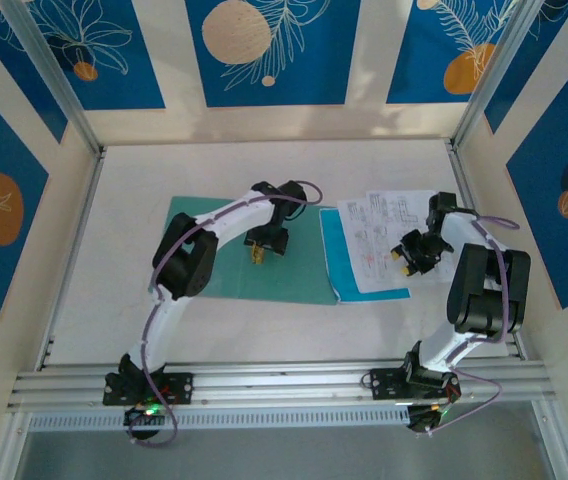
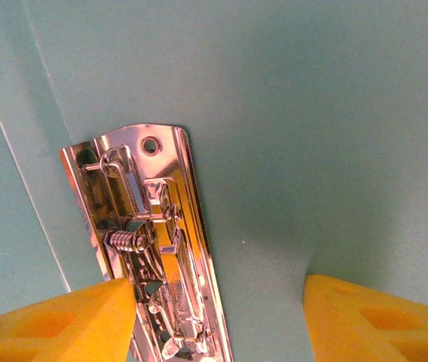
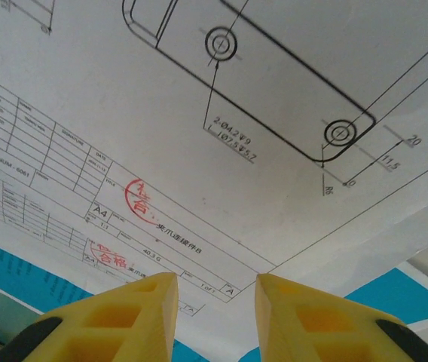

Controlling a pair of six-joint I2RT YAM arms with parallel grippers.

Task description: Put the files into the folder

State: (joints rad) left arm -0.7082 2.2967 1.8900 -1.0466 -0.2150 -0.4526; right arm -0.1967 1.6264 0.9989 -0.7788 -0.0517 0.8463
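We see left gripper point(image 2: 218, 290) pointing down over clip point(image 2: 150, 249) of folder point(image 2: 312, 113), jaws apart; right gripper point(image 3: 216, 283) down over files point(image 3: 199, 113), jaws slightly apart; one folder, at least two sheets

A green surface point(image 1: 254, 325) spreads out around the left fingers point(image 1: 257, 255). Beyond them stand blue wall panels point(image 1: 314, 70) with orange discs and white leaf outlines. Nearer than them runs an aluminium rail point(image 1: 284, 380).

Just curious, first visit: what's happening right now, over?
Left gripper open over metal clip in folder. Right gripper open above files. Nothing blocking.
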